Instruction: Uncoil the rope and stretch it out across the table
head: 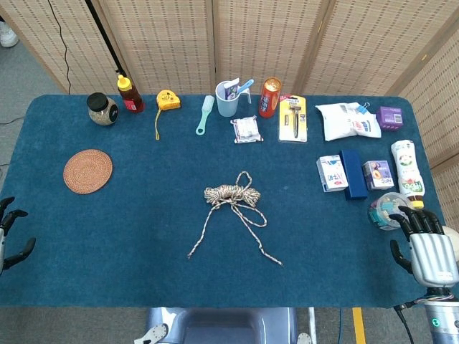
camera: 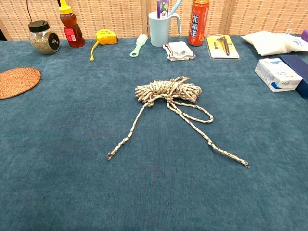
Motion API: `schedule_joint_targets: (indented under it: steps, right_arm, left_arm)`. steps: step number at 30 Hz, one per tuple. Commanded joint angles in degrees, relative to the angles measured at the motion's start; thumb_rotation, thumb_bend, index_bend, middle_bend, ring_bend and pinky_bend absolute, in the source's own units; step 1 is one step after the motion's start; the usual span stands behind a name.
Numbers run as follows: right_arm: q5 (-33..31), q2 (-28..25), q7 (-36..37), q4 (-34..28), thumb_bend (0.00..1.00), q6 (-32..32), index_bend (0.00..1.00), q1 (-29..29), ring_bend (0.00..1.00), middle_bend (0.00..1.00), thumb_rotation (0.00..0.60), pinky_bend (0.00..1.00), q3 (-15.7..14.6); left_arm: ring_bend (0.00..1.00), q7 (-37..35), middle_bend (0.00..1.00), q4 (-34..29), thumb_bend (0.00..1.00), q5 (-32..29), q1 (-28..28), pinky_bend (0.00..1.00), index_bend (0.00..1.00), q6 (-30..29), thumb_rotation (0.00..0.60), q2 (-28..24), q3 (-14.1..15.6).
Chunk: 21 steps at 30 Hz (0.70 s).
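Note:
A beige braided rope [head: 231, 194] lies coiled in a bundle at the middle of the blue table; the chest view shows the same rope [camera: 167, 91]. Two loose ends trail toward the front edge, one to the left and a longer one to the right. My left hand [head: 8, 236] shows only partly at the table's left edge, fingers apart and empty. By the right front corner my right hand [head: 427, 251] hangs with its fingers apart, holding nothing. Both hands are far from the rope and neither appears in the chest view.
Along the back edge stand a jar [head: 102, 109], honey bottle [head: 129, 94], tape measure [head: 168, 100], brush [head: 205, 115], cup [head: 229, 99], can [head: 270, 97] and razor pack [head: 292, 118]. A woven coaster [head: 87, 170] lies left. Boxes [head: 351, 173], a bottle [head: 408, 170] and a bag [head: 347, 120] crowd the right side.

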<state>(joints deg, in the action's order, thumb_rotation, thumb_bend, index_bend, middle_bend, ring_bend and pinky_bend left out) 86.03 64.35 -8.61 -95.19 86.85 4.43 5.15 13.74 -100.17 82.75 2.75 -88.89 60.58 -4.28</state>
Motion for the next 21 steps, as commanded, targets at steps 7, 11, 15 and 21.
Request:
schedule_joint_targets:
  steps: [7,11,15,21]
  right_arm:
    - [1.0,-0.2,1.7,0.6,0.45,0.0,0.31,0.5,0.23,0.23,0.600,0.14,0.1]
    - [1.4,-0.5,3.0,0.8,0.45,-0.5,0.32,1.0,0.24,0.24,0.600,0.15,0.2]
    - [2.4,-0.8,5.1,1.1,0.45,-1.8,0.33,2.4,0.24,0.25,0.600,0.15,0.4]
    - [4.4,-1.3,8.1,1.3,0.45,-3.7,0.34,4.7,0.24,0.25,0.600,0.15,0.7]
  left_arm:
    - [0.16,-0.1,0.17,-0.7,0.26,0.3,0.0,0.16,0.36,-0.1,0.521,-0.9,0.0]
    - [0.16,-0.1,0.17,-1.3,0.26,0.3,0.1,0.16,0.37,0.1,0.520,-1.6,0.1]
    - [0.16,-0.2,0.17,-1.7,0.26,0.3,0.4,0.16,0.37,0.3,0.519,-2.2,-0.2]
    - [0.16,-0.2,0.17,-2.0,0.26,0.0,1.0,0.16,0.37,1.0,0.519,-2.5,-0.5]
